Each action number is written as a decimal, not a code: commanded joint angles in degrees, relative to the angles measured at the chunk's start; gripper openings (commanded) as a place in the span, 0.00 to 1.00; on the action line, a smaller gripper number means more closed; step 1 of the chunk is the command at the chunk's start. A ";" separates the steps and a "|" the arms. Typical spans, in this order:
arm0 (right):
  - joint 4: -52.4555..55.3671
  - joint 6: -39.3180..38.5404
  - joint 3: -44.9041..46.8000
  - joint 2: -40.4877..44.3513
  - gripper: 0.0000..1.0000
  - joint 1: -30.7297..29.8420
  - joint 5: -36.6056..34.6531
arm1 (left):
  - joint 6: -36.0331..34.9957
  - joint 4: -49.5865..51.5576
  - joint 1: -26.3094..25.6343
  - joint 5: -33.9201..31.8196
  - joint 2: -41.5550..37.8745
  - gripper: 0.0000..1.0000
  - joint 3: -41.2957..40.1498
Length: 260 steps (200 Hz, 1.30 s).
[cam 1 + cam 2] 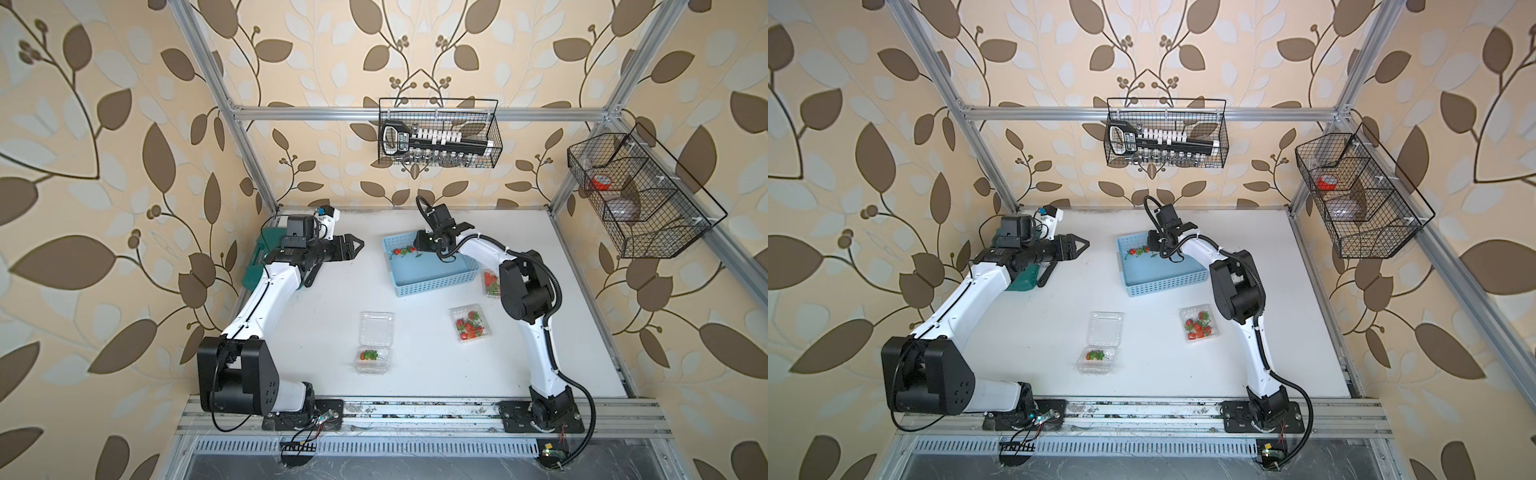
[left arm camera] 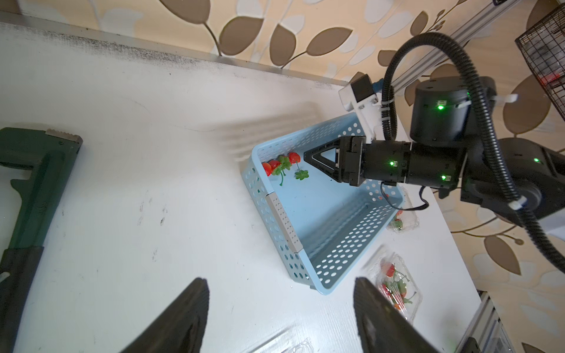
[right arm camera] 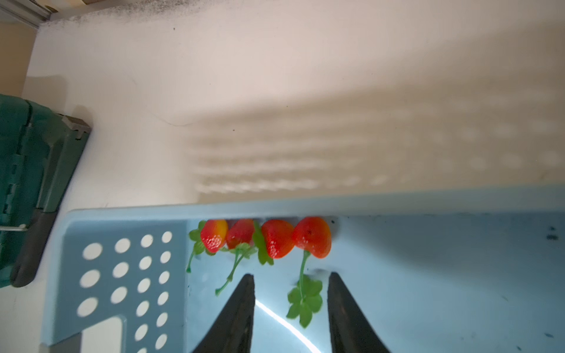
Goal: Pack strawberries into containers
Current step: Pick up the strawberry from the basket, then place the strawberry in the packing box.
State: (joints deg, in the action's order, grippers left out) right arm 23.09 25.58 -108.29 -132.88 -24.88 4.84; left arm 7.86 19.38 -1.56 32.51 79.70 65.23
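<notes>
Several strawberries lie in a row against one wall of the light blue basket, seen in both top views. My right gripper is down inside the basket, open, its fingertips on either side of one berry's stem and leaf. Three clear containers stand on the table. One at the front centre has its lid open flat and a few berries inside. A second holds several berries. A third is partly hidden by my right arm. My left gripper hovers open and empty over the left of the table.
A dark green tool case lies at the table's left edge under my left arm. Two black wire baskets hang from the frame, at the back and at the right. Aluminium posts stand at the back corners.
</notes>
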 commanded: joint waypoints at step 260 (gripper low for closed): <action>7.02 -5.56 -1.08 0.29 0.00 -1.66 -4.70 | -0.19 -1.05 -0.35 1.06 0.11 0.76 -0.28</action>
State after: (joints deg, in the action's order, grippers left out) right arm 28.97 21.30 -112.79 -138.28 -26.24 0.80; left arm 7.86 19.40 -1.56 32.56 80.27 65.23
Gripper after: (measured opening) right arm 0.049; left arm 0.760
